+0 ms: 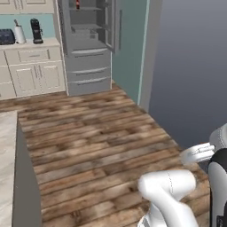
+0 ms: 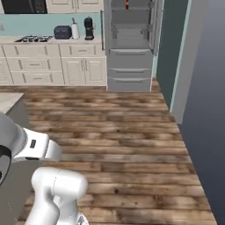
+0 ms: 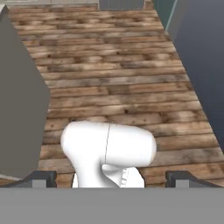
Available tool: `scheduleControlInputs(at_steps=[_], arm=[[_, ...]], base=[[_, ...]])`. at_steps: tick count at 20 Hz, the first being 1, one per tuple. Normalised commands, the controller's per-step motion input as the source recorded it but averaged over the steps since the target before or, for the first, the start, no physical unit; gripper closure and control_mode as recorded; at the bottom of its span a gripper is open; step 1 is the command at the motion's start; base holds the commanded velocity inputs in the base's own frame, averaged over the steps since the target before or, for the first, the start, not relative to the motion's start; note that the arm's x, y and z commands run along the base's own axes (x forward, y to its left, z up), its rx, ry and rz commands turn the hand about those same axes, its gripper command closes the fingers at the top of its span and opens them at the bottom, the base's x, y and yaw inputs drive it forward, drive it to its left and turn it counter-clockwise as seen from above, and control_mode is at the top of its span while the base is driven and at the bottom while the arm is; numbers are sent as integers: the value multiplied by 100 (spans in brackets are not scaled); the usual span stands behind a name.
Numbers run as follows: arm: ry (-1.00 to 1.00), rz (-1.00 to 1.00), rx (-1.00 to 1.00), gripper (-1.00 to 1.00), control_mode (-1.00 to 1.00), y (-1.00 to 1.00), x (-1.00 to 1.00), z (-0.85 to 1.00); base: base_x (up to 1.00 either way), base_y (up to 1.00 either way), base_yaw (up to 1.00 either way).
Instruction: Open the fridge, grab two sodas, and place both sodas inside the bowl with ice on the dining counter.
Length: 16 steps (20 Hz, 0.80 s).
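The grey fridge (image 1: 86, 48) (image 2: 130, 52) stands across the wooden floor with its upper doors swung open and its lower drawers shut. One soda (image 1: 78, 4) (image 2: 127, 4), a dark bottle with a red label, stands on a top shelf inside. A corner of the dining counter (image 1: 6, 150) (image 2: 9, 100) with its beige marbled top lies at the left. The bowl with ice is out of view. In the hand view my gripper (image 3: 111, 179) is open, its fingertips (image 3: 43, 178) wide apart with nothing between them, far back from the fridge and pointing down at the floor.
The wall counter with cream cabinets (image 1: 33, 66) (image 2: 52, 61) carries a toaster (image 2: 63, 31), a paper roll (image 2: 75, 30) and a coffee machine (image 2: 88, 28). A teal wall end (image 1: 144, 53) (image 2: 178, 66) juts out right of the fridge. Wooden floor (image 2: 114, 132) stretches between me and the fridge.
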Motion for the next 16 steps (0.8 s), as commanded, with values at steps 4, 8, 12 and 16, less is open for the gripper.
scheduleControlInputs(at_steps=[4, 8, 12, 16], arm=[[0, 0, 0, -100, 100, 0, 0, 0], [0, 0, 0, -100, 100, 0, 0, 0], [0, 0, 0, -100, 100, 0, 0, 0], [0, 0, 0, -100, 100, 0, 0, 0]], base=[[100, -14, 15], [100, 0, 18], [100, -20, 16], [100, -32, 11]])
